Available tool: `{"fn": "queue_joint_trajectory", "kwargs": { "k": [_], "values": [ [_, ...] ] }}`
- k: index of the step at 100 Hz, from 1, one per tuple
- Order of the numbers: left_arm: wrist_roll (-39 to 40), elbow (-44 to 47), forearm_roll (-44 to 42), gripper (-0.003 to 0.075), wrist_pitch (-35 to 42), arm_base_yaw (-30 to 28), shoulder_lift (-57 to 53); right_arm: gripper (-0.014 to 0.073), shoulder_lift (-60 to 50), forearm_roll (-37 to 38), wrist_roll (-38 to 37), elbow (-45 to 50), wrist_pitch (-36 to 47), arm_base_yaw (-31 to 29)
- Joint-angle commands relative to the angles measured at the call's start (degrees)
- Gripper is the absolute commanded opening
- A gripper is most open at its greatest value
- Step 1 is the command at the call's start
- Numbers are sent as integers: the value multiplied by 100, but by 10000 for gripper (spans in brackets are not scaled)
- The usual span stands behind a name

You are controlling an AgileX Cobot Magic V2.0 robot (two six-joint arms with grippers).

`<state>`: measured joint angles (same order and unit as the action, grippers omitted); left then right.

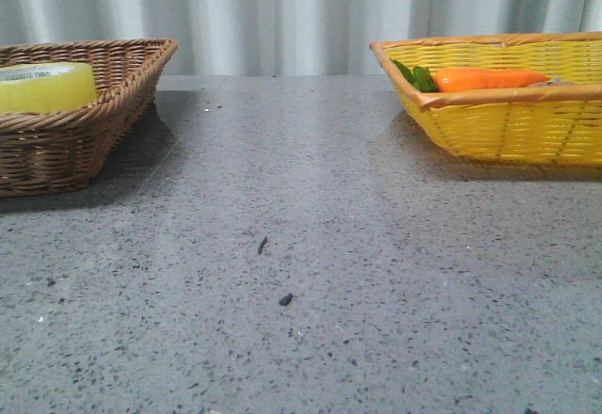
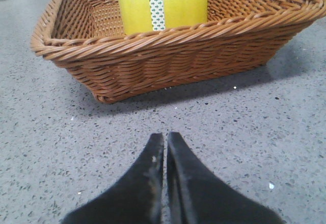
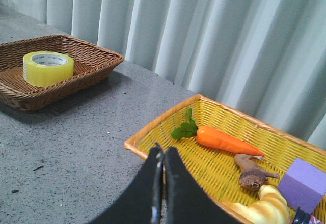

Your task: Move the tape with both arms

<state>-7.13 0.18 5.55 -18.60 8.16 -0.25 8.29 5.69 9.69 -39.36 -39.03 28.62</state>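
The yellow tape roll lies flat in the brown wicker basket at the far left of the table. It also shows in the left wrist view, with its white patterned end strip facing the camera, and in the right wrist view. My left gripper is shut and empty, low over the grey table, a short way in front of the brown basket. My right gripper is shut and empty, above the near rim of the yellow basket. Neither gripper shows in the front view.
The yellow basket stands at the far right and holds an orange carrot with green leaves. The right wrist view also shows a brown toy figure, a purple block and a pale bread-like toy in it. A pale curtain hangs behind.
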Motion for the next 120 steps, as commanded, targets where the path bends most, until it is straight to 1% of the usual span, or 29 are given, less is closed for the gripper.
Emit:
{"fn": "queue_joint_trajectory", "kwargs": {
  "k": [1, 25, 33, 38, 44, 55, 66, 70, 78, 86, 106, 114, 120],
  "values": [
    [28, 57, 60, -20, 365, -15, -170, -51, 85, 72, -5, -117, 437, -17],
    [28, 57, 60, -20, 365, -15, -170, -51, 72, 72, -5, -87, 437, -17],
    [28, 57, 60, -20, 365, -15, -170, -51, -13, 84, -5, 79, 449, -156],
    [28, 57, 60, -20, 365, -15, -170, -51, -95, 201, -5, 274, 496, -392],
    [28, 57, 60, -20, 365, -15, -170, -51, -239, 128, -5, 616, 642, -714],
    [28, 57, 60, -20, 365, -15, -170, -51, -575, -165, -5, 1450, 1088, -1477],
    [28, 57, 60, -20, 365, -15, -170, -51, -825, -569, -5, 2301, 1364, -2213],
    [28, 57, 60, -20, 365, -15, -170, -51, -885, -805, -5, 2602, 1434, -2402],
    [28, 57, 60, -20, 365, -15, -170, -51, -978, -1045, -5, 3118, 1512, -2726],
    [28, 57, 60, -20, 365, -15, -170, -51, -990, -1048, -5, 3448, 1596, -2826],
    [28, 57, 60, -20, 365, -15, -170, -51, -990, -1048, -5, 4038, 1882, -2827],
    [28, 57, 60, -20, 365, -15, -170, -51, -990, -1018, -5, 4123, 2083, -2827],
    [28, 57, 60, -20, 365, -15, -170, -51, -990, -941, -5, 4123, 2061, -2827]
  ]
}}
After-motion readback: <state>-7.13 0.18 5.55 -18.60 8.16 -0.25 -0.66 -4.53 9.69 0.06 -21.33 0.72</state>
